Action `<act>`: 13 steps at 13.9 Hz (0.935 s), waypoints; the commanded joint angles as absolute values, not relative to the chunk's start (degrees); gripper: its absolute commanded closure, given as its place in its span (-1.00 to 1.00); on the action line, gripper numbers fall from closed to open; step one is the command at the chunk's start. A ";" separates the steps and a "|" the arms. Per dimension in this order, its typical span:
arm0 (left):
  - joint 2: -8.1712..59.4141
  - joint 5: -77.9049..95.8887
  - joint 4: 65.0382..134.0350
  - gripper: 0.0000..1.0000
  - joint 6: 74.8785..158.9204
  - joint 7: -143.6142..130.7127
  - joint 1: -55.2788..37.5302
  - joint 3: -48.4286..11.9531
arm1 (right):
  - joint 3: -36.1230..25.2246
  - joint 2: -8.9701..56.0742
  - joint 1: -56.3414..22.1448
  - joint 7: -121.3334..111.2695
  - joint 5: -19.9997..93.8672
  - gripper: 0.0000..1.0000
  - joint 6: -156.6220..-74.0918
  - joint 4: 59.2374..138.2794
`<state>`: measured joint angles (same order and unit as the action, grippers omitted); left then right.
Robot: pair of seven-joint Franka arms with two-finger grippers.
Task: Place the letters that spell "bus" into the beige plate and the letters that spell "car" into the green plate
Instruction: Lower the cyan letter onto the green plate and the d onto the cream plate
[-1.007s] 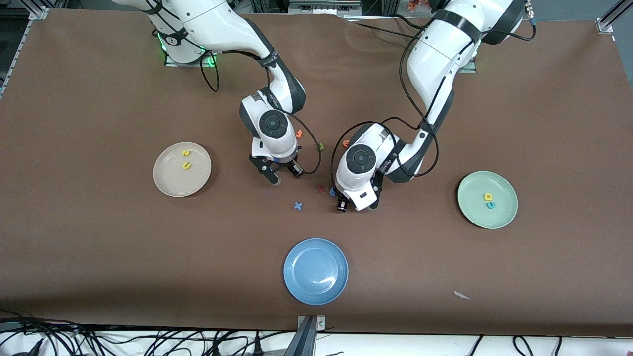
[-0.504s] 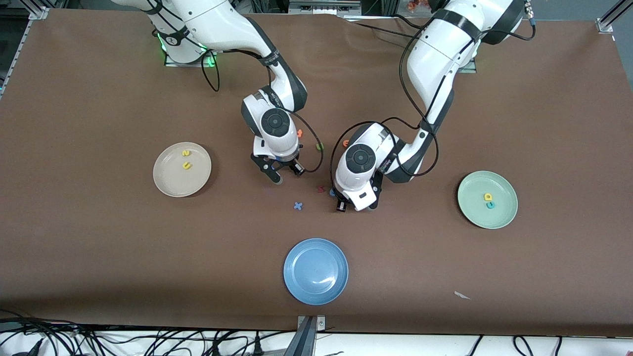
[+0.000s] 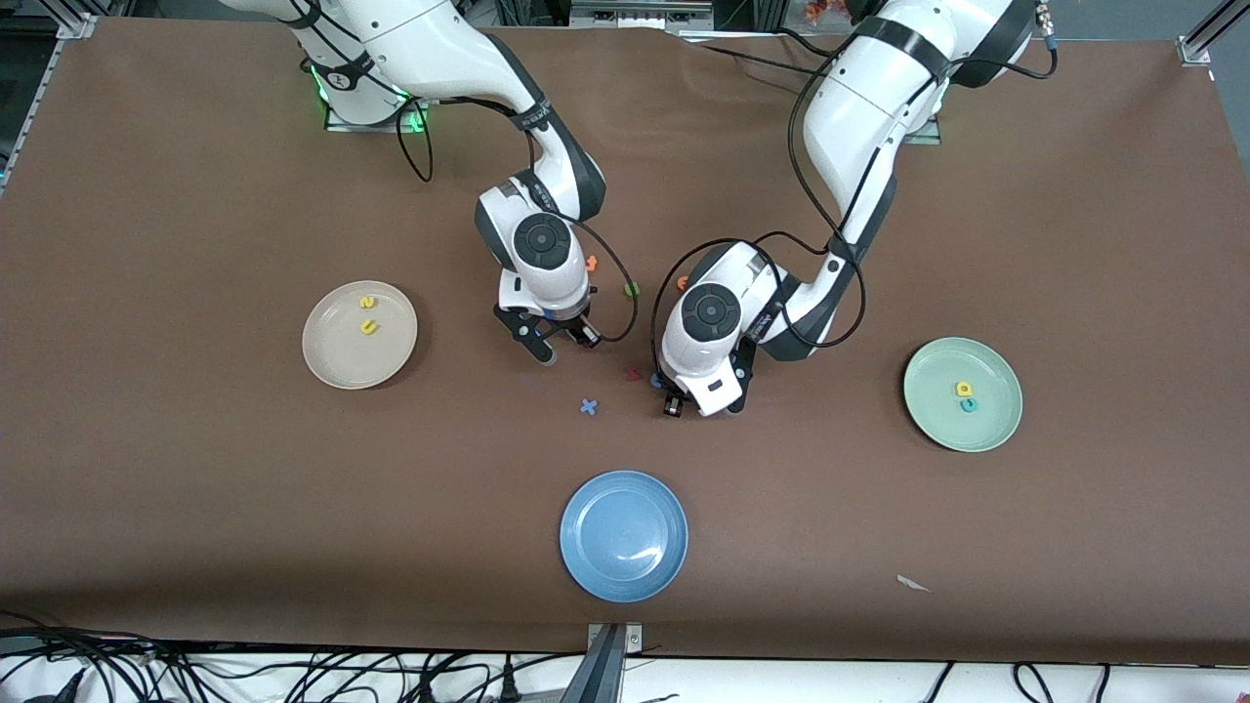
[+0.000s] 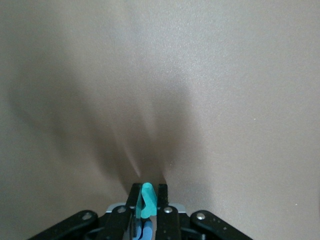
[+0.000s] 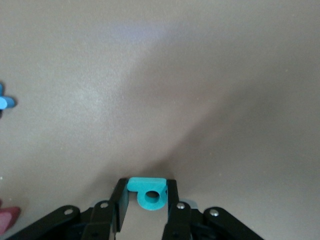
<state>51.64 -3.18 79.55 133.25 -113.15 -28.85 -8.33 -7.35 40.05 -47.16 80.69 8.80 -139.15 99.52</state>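
Left gripper (image 4: 148, 192): we've clamped the teal "r" (image 4: 147, 200); next, green plate (image 3: 937, 422).
Right gripper (image 5: 146, 195): we straddle the teal "b" (image 5: 149, 193); grip unclear, beige plate (image 3: 327, 366) after.

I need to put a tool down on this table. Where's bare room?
Bare: between beige plate and blue plate, and between blue plate and green plate. Crowded mid-table, where both end effectors work among loose letters.
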 commanded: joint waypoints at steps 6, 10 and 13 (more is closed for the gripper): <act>51.59 -1.85 78.22 1.00 128.78 -106.63 -28.74 -8.00 | -17.82 32.00 -47.29 62.19 8.17 0.47 -126.25 99.84; 48.26 -0.97 78.22 1.00 117.01 -90.67 -21.12 -12.81 | -26.00 24.98 -47.29 39.25 8.35 0.47 -124.01 110.27; 43.96 -1.14 78.22 1.00 104.02 -70.74 -11.28 -17.48 | -31.62 19.96 -47.29 26.86 8.35 0.47 -131.71 121.95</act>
<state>48.16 -3.05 77.05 111.80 -83.93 -17.74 -14.44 -29.06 25.90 -46.62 34.54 8.53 -125.63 111.40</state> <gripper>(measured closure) 0.841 0.648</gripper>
